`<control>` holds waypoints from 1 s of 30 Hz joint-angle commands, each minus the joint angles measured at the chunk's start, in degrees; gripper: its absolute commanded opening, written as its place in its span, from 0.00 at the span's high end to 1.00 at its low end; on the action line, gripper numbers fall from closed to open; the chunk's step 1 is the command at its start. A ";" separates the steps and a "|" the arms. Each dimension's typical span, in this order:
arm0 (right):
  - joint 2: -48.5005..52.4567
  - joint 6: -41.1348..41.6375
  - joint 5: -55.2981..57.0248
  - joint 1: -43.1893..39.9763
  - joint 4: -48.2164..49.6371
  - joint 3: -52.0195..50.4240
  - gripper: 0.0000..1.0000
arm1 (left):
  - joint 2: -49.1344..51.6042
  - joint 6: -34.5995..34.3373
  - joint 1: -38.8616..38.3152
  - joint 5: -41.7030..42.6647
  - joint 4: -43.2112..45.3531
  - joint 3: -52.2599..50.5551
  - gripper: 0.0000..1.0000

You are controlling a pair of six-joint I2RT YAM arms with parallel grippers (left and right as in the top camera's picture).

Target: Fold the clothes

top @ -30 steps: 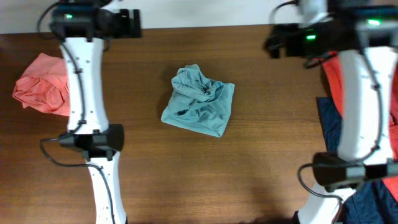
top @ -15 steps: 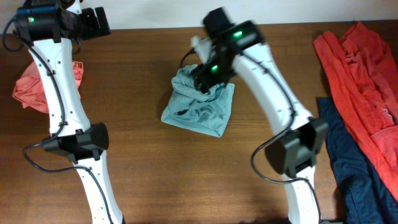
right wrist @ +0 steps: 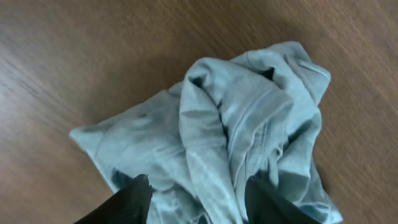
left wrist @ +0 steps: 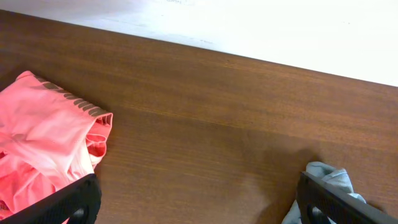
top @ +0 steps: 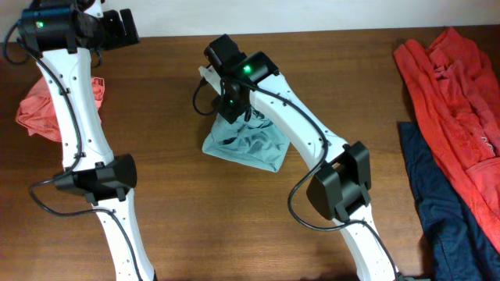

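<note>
The pale blue-green T-shirt [top: 254,147] lies crumpled in a heap at the table's middle; it fills the right wrist view [right wrist: 249,106]. My right gripper [top: 233,105] is still above the heap's upper left part. In its wrist view the gripper [right wrist: 199,193] is open, its jaws partly drawn in, with a ridge of the shirt's folds between the two dark fingers [right wrist: 134,199]. My left gripper [top: 125,27] hangs wide open at the far left, above bare wood [left wrist: 199,202], between the salmon-pink garment [left wrist: 43,143] and a corner of the T-shirt [left wrist: 326,174].
The salmon-pink garment [top: 43,109] is bunched at the left edge. An orange-red garment [top: 453,86] and a navy one [top: 445,203] lie spread along the right edge. The table's back edge meets a white wall [left wrist: 249,25].
My right arm has swung from the right side across to the T-shirt and come down towards it, its jaws narrowing. The left arm shifted slightly left, still open.
</note>
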 commanded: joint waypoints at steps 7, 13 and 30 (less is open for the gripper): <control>4.02 -0.17 0.42 -0.09 1.84 -0.17 0.47 | -1.95 -0.09 0.11 0.20 0.39 0.63 0.01; 4.90 -0.17 -0.24 -0.09 4.28 -1.53 0.47 | -1.95 -0.09 0.09 0.20 0.46 0.63 0.01; 1.70 1.36 0.50 -0.15 -2.47 -0.90 0.96 | -1.95 -0.09 0.09 0.20 0.44 0.63 0.01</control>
